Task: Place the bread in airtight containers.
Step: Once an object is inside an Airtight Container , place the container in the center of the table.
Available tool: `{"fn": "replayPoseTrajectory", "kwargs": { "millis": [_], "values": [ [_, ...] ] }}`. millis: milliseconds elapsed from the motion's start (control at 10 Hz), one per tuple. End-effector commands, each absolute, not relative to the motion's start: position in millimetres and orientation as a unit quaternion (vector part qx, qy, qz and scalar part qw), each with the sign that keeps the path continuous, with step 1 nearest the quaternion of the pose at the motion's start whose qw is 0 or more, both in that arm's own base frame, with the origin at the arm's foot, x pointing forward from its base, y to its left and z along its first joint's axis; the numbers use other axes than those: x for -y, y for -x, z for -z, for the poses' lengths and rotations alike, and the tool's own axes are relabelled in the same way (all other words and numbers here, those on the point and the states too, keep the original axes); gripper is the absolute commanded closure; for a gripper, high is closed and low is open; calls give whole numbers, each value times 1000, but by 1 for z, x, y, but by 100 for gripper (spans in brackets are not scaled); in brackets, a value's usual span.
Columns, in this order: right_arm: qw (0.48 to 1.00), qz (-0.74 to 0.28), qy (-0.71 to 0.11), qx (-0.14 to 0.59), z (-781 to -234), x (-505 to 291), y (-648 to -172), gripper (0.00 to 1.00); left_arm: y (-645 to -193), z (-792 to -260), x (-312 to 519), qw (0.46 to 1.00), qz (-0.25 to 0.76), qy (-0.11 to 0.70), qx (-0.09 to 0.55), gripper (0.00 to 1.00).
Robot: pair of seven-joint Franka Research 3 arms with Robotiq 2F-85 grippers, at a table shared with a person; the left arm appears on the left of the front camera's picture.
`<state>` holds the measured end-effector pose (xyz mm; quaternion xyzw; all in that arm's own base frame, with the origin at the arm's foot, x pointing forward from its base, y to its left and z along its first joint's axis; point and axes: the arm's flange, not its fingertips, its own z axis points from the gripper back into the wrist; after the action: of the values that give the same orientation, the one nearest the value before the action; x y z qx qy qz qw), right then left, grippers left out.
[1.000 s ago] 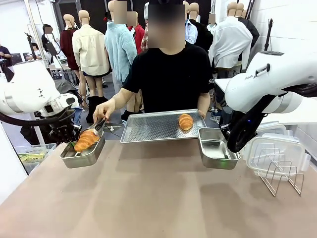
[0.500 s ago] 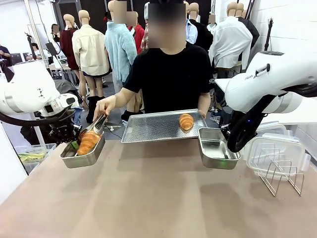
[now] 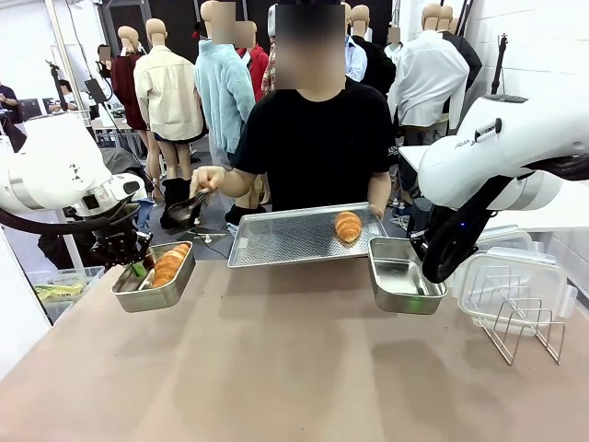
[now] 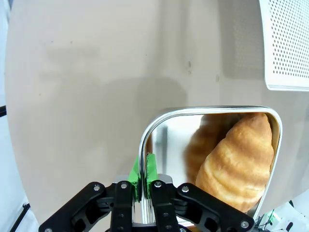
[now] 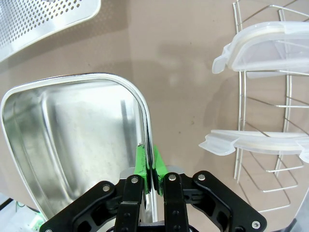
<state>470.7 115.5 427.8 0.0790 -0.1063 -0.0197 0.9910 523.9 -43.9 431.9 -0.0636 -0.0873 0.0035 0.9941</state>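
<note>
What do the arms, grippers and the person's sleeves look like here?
Glossy white rounded shells, dark joints on left arm and right arm. Black linkages, silver screws, green pads on left gripper and right gripper. The person's sleeve: black, short.

Table point(image 3: 276, 378): L pan point(image 3: 152, 299), R pan point(image 3: 402, 279) (+rack point(image 3: 526, 329))

Left fingers point(image 4: 136, 178) and right fingers point(image 5: 141, 162) both clamped tight.

Clamps pan point(image 5: 72, 130) rim with right end effector point(image 5: 148, 163); right of pan, two lids point(image 5: 263, 43) in rack point(image 5: 264, 102); above pan, perforated tray point(image 5: 38, 19).
</note>
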Motion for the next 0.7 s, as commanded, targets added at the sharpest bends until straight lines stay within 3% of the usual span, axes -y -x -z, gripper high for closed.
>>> {"fn": "replayPoseTrajectory", "kwargs": {
  "millis": [0, 600],
  "values": [
    [991, 20, -80, 108, -429, -115, -471, 100, -527, -436, 43, 994, -4, 64, 91, 100],
    [991, 20, -80, 108, -429, -115, -471, 100, -527, -436, 43, 994, -4, 64, 91, 100]
  ]
}}
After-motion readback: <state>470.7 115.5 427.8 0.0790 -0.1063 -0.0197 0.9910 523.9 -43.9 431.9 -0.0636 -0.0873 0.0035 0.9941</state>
